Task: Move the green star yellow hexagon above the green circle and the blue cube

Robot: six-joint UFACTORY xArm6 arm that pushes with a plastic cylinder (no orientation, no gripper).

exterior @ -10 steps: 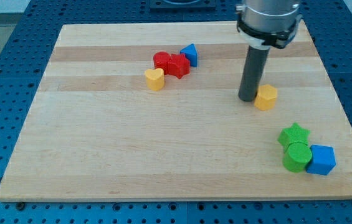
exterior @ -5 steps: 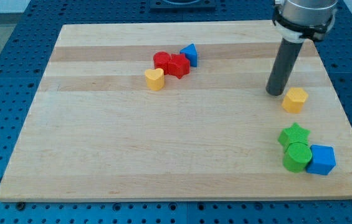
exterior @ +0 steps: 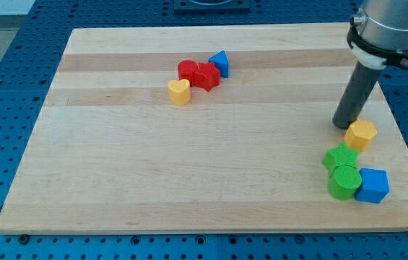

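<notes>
Camera view has the rod coming down from the view's top right, my tip (exterior: 346, 124) resting on the board, touching or just beside the upper-left edge of the yellow hexagon (exterior: 361, 134). No jaws on this tool, so nothing is held; it's just a bare rod end pressing from the side. That placement makes sense to me: w/ the tip on the hexagon's upper-left, a push would send the block toward the view's lower right, i.e. closer to the green group.

Yellow hexagon sits just above and a bit right of the green star (exterior: 341, 157), close but apart from it as far as I can tell. Green star touches the green circle (exterior: 344, 181) below it, and the blue cube (exterior: 372, 185) butts against the circle's right side. So star and hexagon are both already above the circle/cube pair (the task looks nearly done, I'd judge).

Well apart, near the view's top centre: a red block (exterior: 188, 70) and a second red block (exterior: 206, 76) packed together, a blue triangle (exterior: 220, 63) at their right, a yellow heart (exterior: 179, 92) at lower left. All on the wooden board (exterior: 117, 159).
</notes>
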